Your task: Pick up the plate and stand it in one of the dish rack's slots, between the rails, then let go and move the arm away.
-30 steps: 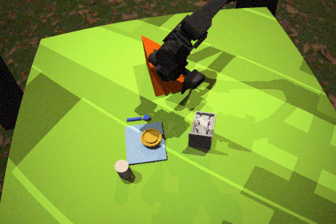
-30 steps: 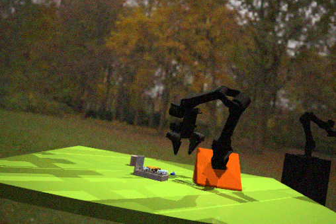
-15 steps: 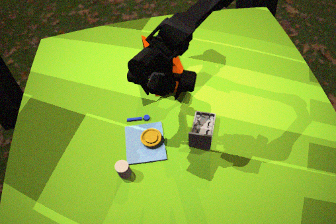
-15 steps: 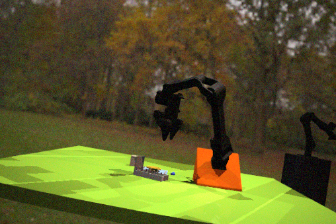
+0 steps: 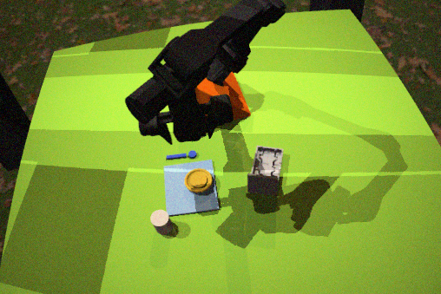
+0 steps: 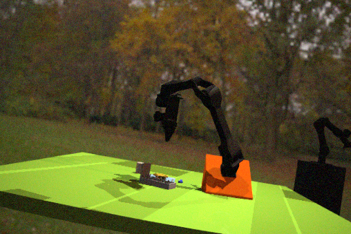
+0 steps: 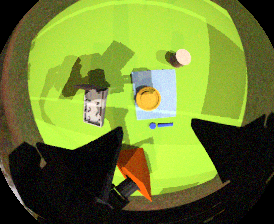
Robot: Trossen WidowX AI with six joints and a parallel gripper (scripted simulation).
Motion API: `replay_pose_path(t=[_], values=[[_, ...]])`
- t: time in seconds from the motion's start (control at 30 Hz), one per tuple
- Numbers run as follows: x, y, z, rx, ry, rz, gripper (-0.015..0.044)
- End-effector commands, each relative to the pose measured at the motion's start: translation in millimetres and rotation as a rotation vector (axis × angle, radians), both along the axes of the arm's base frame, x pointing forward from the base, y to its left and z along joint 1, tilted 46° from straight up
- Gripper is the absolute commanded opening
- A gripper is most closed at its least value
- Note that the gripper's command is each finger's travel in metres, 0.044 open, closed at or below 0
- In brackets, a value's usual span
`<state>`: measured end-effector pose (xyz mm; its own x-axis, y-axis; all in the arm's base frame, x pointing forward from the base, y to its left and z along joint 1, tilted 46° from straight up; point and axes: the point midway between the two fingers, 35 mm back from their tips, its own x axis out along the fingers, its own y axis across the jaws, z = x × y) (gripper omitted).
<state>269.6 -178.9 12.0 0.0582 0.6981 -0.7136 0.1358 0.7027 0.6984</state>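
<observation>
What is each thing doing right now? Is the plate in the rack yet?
pincer: open, holding nothing, high above the table
plate: lying flat on the blue mat, not racked
dish rack: no plate in it
cup: upright
spoon: lying flat

Top view: high, steep down. Exterior: low, distant side. Wrist: fisheye downward (all share table (image 5: pixel 347 93)).

Bright daylight, hard shadows, fisheye wrist view

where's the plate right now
In the top view the yellow plate lies flat on the light blue mat, near its upper right corner, between the blue spoon and the cup, left of the dish rack.
</observation>
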Motion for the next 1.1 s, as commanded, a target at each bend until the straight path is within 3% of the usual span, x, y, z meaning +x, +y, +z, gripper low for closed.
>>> replay_pose_path(t=[0.0,0.27,1.07], values=[[4.1,3.7,-6.2,0.002,-0.017,0.007,0.04],[10.0,76.3,-77.4,0.005,-0.019,0.007,0.04],[14.7,93.7,-100.9,0.005,-0.019,0.006,0.04]])
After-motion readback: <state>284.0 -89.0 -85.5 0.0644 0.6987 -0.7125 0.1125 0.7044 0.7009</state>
